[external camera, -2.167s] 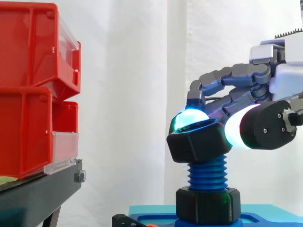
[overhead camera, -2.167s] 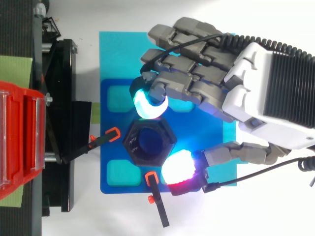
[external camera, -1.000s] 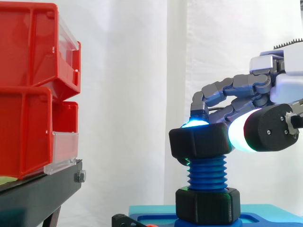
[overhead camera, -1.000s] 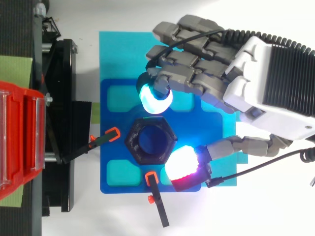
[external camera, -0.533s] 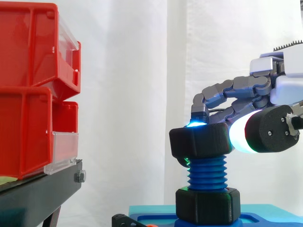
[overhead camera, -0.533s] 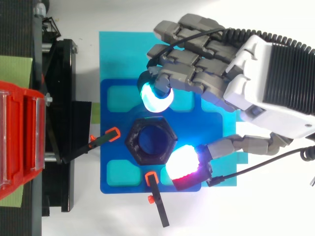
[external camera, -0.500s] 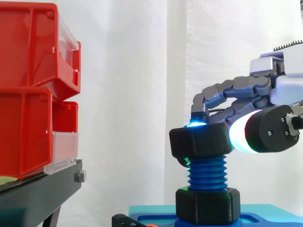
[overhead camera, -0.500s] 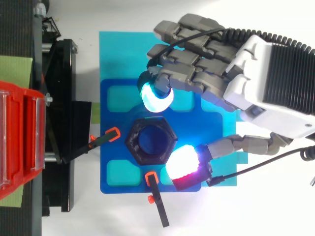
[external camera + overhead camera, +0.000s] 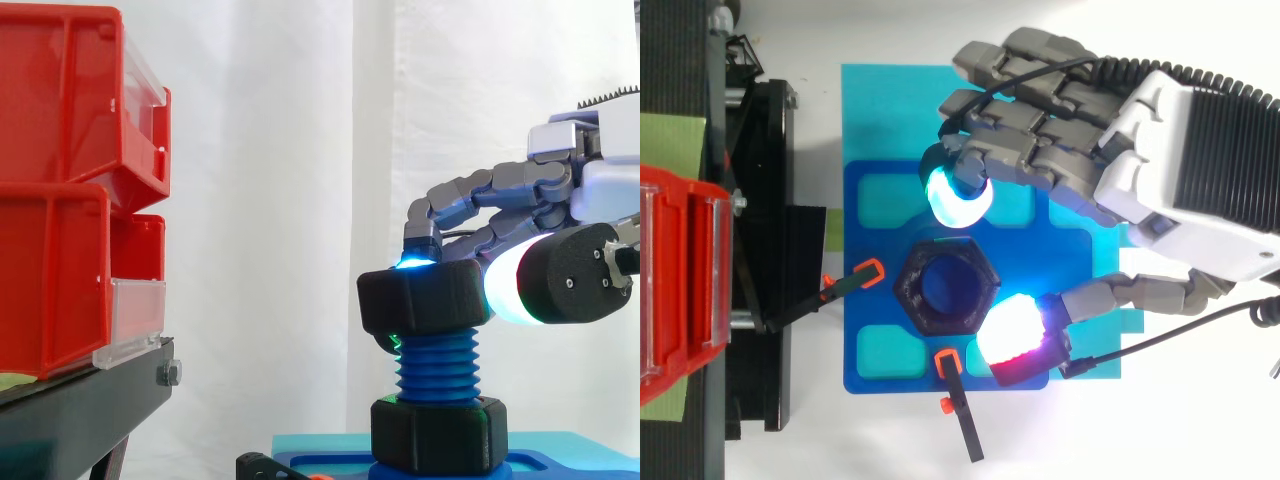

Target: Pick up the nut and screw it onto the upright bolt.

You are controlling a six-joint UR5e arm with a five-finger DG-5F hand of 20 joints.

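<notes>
Side view: nut [image 9: 425,300] beside curled hand [image 9: 560,285], not pinched, seated on bolt [image 9: 436,365] top beneath it. Likely risks: cross-threading under uneven push, pads slipping.

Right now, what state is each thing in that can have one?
nut, level, on top of the bolt
bolt, upright, threads bare below the nut
hex base, seated at the bolt's foot
hand, beside the nut, not gripping it
red bins, stacked on the black stand

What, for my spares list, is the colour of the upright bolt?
The bolt is blue; the side view shows it best, under the black nut.
</notes>
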